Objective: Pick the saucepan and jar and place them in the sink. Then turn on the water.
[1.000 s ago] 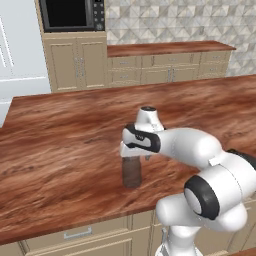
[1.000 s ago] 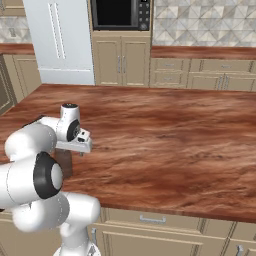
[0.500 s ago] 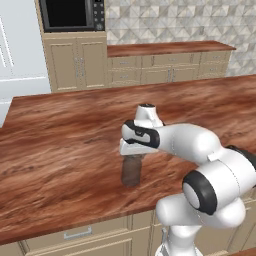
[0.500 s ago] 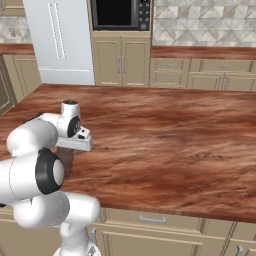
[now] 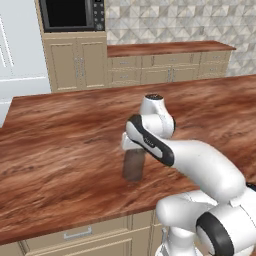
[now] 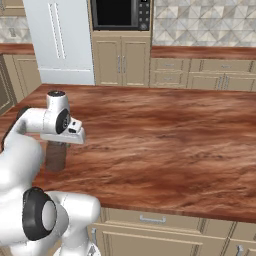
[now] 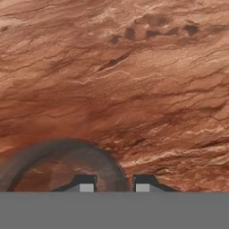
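Note:
The jar (image 5: 134, 166) is a small brownish-grey glass cylinder near the front edge of the wooden counter (image 5: 60, 145). It hangs straight under my hand, and it also appears as the jar (image 6: 55, 157) beside my arm. In the hand view its round rim (image 7: 67, 147) curves across the lower left. My gripper (image 7: 114, 184) straddles the rim's right wall, one tip inside the jar and one outside, and is shut on it. From the base, the gripper (image 5: 134, 149) meets the jar's top. The saucepan, the sink and the water are out of view.
The counter stretches wide to the right (image 6: 165, 140) and far back. Behind it stand tan cabinets (image 5: 165, 70), a built-in microwave (image 5: 70, 15) and a white fridge (image 6: 60, 40). The counter's front edge (image 5: 100, 215) runs just below the jar.
My arm has swung its elbow over while the hand stayed on the jar. The jar seems a touch higher in the left base view.

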Motion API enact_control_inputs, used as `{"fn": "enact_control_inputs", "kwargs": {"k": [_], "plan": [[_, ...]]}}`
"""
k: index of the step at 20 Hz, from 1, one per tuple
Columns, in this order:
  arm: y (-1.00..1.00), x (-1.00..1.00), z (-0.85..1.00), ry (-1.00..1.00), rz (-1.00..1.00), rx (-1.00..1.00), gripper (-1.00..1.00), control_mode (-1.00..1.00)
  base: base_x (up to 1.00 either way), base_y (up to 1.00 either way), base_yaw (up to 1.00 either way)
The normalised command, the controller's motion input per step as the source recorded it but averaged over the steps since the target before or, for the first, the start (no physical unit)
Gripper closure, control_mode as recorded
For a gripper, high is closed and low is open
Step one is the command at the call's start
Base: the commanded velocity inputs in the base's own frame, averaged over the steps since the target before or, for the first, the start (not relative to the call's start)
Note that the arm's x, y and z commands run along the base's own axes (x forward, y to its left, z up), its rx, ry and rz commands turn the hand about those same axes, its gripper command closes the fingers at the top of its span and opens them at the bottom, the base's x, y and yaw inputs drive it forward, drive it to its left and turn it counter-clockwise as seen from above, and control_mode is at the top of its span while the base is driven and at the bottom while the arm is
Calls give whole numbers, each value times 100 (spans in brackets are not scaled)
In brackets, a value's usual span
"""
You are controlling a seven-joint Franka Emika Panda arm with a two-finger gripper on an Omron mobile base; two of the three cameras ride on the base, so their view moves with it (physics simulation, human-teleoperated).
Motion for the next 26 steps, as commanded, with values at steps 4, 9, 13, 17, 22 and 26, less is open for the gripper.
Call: {"fn": "enact_control_inputs", "kwargs": {"k": [4,9,13,17,22,26], "plan": [[0,-63,81,-16,0,0,100,-100,0,0,0],[0,-57,64,-13,1,0,100,-100,0,0,0],[-10,-16,14,-5,4,0,100,-100,0,0,0],[-25,-33,30,-5,3,0,100,-100,0,0,0],[0,-2,1,0,0,0,100,-100,0,0,0],[0,0,0,0,0,0,100,100,-23,30,11]]}}
